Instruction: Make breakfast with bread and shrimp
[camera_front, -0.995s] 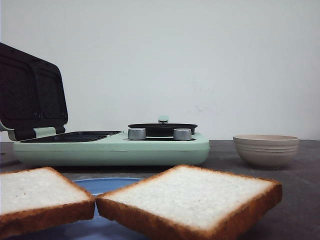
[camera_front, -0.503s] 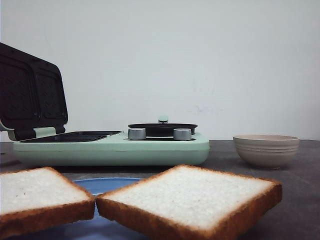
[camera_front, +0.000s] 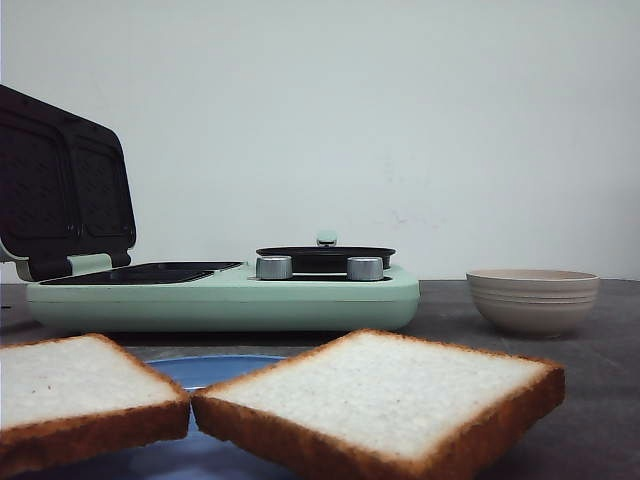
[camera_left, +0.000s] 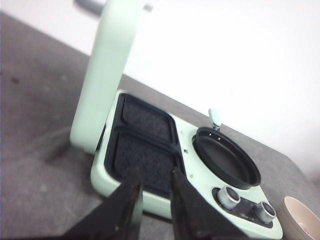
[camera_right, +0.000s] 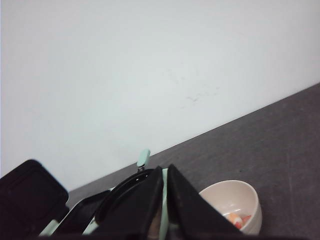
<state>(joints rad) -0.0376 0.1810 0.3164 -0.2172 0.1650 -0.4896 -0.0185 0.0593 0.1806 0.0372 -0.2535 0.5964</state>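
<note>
While both arms hung above the table, two slices of bread lay nearest the front camera on a blue plate (camera_front: 215, 368): the left slice (camera_front: 75, 385) at about 8 o'clock in that view and the right slice (camera_front: 385, 395) at about 5 o'clock, their near corners almost touching. Behind them, at 10 to 12 o'clock, sat a mint-green sandwich maker (camera_front: 225, 295) with its dark lid (camera_front: 60, 190) standing open. Two ribbed black plates (camera_left: 142, 145) lay side by side in its base. Beside them on the same unit rested a small black pan (camera_left: 227, 157) with a green handle, and two silver knobs (camera_front: 318, 268) faced front. At 3 o'clock, well apart from the bread, stood a beige bowl (camera_front: 533, 298); the right wrist view showed orange-and-white pieces, probably shrimp (camera_right: 237, 219), inside it. Left gripper (camera_left: 154, 182): fingers slightly parted, grasping nothing. Right gripper (camera_right: 165, 179): fingers pressed almost together, nothing between them. Dark grey table (camera_front: 600, 400).
</note>
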